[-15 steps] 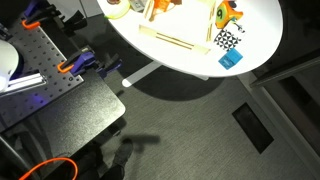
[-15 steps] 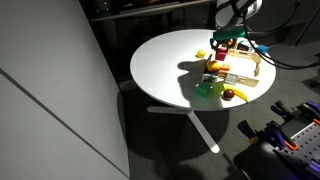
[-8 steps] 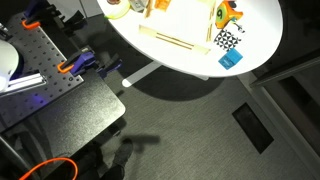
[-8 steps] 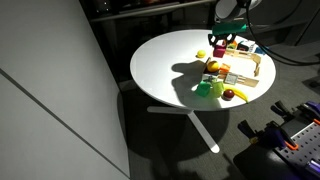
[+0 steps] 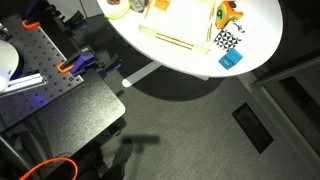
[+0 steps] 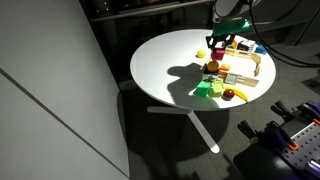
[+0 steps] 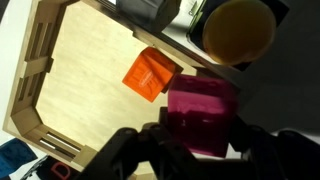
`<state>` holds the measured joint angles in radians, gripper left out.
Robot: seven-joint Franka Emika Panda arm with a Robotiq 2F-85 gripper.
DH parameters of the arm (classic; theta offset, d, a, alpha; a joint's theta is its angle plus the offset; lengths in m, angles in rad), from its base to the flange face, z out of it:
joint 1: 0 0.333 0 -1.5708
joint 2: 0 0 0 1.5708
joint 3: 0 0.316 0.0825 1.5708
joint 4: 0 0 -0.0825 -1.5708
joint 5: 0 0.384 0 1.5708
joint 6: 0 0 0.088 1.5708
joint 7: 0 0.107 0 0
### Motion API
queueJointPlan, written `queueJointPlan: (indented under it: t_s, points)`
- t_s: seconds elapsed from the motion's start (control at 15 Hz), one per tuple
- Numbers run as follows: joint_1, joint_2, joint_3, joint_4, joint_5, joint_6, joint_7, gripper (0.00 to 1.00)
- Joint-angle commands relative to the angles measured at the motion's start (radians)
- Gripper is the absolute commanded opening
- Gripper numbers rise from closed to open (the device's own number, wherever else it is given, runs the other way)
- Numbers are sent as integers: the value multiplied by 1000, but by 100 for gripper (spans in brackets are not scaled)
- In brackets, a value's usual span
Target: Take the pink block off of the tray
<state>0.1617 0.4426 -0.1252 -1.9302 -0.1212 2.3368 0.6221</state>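
Note:
In the wrist view my gripper (image 7: 200,138) is shut on the pink block (image 7: 200,112), a magenta cube held between the dark fingers. It hangs above the edge of the pale wooden tray (image 7: 80,70), which has an orange block (image 7: 150,73) lying on it. In an exterior view the gripper (image 6: 222,42) hovers over the far end of the tray (image 6: 255,68) on the round white table (image 6: 165,60). In an exterior view only part of the tray (image 5: 175,38) shows, and the gripper is out of frame.
A round yellow object (image 7: 238,28) lies just beyond the tray's rim. A green item (image 6: 205,88), a red fruit (image 6: 228,95) and a yellow piece (image 6: 201,54) sit around the tray. A blue block (image 5: 231,59) and a checkered card (image 5: 228,40) lie near the table edge.
The gripper has lifted a little and shifted left in the exterior view, carrying the pink block with it. Nothing else has moved.

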Motion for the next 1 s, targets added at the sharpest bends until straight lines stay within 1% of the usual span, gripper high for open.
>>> queueJointPlan:
  t_s: [0.0,0.47,0.73,0.93]
  points:
    - [-9,-75,22,-70,-7,-16,-50,31]
    - [-16,-169,44,-147,-1,-43,-94,31]
    - [-23,-194,58,-172,10,-56,-122,31]
    - [-32,-205,77,-195,31,-59,-168,31]
